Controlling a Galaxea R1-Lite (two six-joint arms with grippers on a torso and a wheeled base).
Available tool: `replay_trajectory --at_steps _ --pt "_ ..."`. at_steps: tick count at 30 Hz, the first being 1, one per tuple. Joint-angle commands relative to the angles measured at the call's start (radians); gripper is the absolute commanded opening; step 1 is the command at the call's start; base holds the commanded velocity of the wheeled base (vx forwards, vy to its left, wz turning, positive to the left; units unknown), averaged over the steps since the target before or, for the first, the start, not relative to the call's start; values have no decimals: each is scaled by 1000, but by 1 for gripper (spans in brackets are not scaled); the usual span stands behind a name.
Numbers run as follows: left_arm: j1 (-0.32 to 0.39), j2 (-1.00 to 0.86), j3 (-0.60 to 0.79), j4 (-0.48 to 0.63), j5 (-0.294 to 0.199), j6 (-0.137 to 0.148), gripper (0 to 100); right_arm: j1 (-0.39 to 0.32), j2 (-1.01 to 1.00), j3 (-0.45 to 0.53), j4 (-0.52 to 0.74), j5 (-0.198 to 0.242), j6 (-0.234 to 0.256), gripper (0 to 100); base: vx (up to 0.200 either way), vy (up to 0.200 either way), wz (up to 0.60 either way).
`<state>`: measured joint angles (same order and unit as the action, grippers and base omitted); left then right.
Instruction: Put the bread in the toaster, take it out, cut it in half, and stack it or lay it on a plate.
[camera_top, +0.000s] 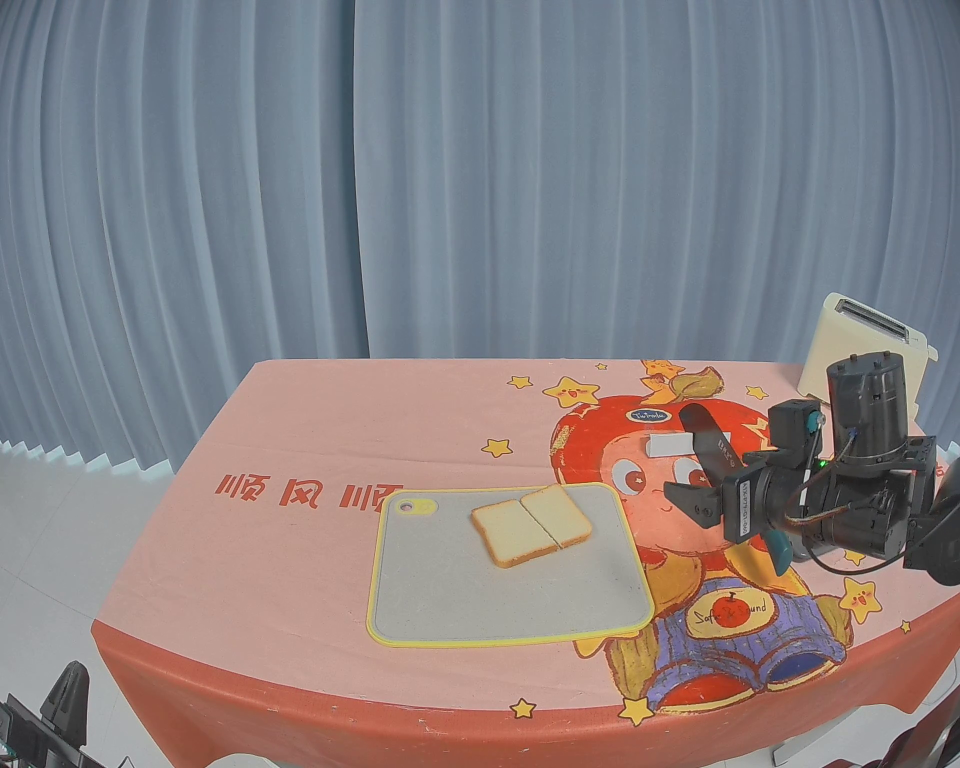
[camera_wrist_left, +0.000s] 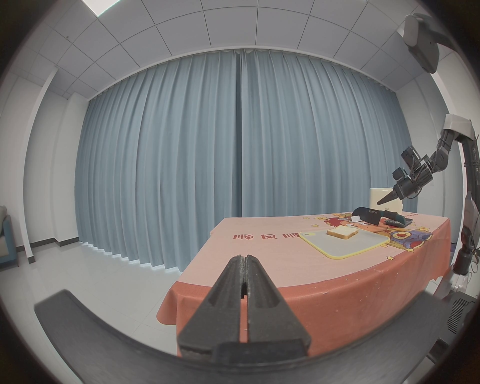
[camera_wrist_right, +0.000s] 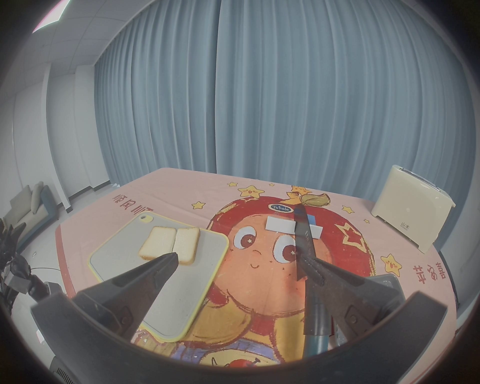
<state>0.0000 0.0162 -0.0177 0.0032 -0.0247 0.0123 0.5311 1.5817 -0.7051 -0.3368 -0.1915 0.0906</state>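
Observation:
The bread (camera_top: 530, 525) lies cut into two halves, side by side, on the grey cutting board (camera_top: 470, 600) with a yellow rim; it shows too as bread (camera_wrist_right: 170, 243). A cream toaster (camera_top: 865, 350) stands at the table's far right corner. A black-bladed knife (camera_top: 705, 430) with a teal handle stands on edge in a white holder right of the board. My right gripper (camera_top: 700, 475) hovers open just above the knife (camera_wrist_right: 303, 235), holding nothing. My left gripper (camera_wrist_left: 245, 290) is shut and empty, low and well off the table's left side.
The small white holder is by the knife tip. The pink printed tablecloth (camera_top: 330, 430) is bare left of and behind the board. Blue curtains hang behind the table.

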Motion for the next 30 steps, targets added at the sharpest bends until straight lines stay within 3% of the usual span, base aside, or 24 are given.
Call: replay_trajectory --at_steps 1,30 --pt "0 -9 16 0 0 0 0 17 32 16 -10 -5 -2 100 0 0 0" --pt "0 -9 16 0 0 0 0 76 34 39 -10 -13 1 100 0 0 0"
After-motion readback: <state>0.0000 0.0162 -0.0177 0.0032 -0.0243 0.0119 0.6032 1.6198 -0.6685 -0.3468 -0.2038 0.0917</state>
